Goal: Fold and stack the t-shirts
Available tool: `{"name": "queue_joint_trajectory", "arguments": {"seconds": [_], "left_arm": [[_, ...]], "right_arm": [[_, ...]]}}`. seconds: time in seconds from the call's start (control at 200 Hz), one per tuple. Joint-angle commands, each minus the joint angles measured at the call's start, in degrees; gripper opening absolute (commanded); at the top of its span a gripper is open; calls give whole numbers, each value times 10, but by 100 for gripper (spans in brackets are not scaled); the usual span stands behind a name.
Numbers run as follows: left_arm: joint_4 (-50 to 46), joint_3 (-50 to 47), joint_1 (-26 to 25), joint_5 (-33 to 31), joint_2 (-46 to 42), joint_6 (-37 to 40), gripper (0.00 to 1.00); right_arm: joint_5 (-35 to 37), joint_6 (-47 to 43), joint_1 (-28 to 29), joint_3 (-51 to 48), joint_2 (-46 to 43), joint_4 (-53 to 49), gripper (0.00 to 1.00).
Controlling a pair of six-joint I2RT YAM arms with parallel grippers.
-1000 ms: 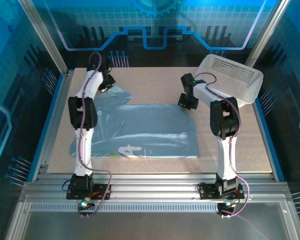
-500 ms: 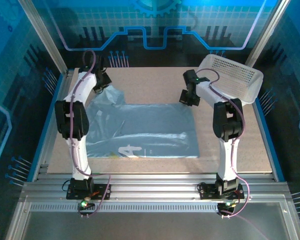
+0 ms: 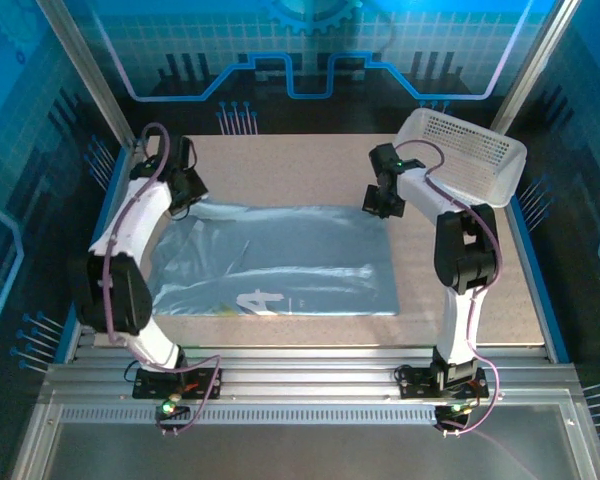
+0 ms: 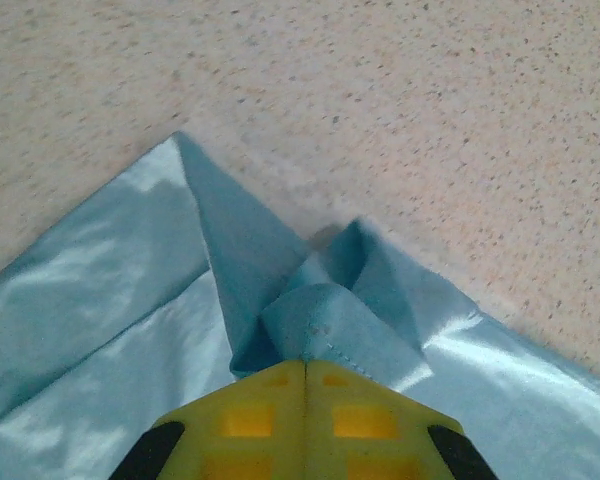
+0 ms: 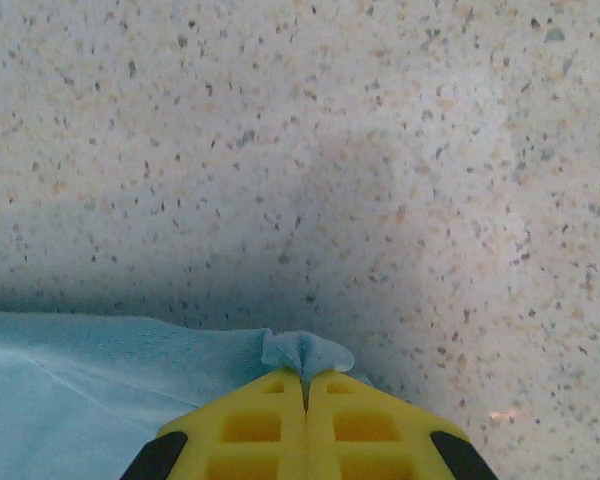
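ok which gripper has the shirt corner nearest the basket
The right gripper, shut on the t-shirt corner near the white basket; the left gripper pinches the opposite far corner.

We take this for a robotics lab cell: the left arm (image 3: 130,215) and right arm (image 3: 465,255) are bolted to slotted aluminium rails (image 3: 300,385), and the speckled tabletop (image 3: 429,312) is fenced by metal posts (image 3: 92,80) and blue panels (image 3: 310,40) (printed with circuit lines and a gear).
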Motion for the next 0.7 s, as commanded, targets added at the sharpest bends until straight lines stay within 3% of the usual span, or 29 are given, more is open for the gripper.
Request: {"name": "queue_joint_trajectory", "arguments": {"seconds": [0.0, 0.33, 0.69], "left_arm": [[-8, -60, 10, -22, -63, 4, 0], [-53, -205, 20, -73, -221, -28, 0], [-72, -252, 41, -88, -262, -54, 0]], "right_arm": [[15, -15, 12, -32, -44, 1, 0], [36, -9, 23, -171, -131, 14, 0], [36, -1, 41, -221, -148, 17, 0]]}}
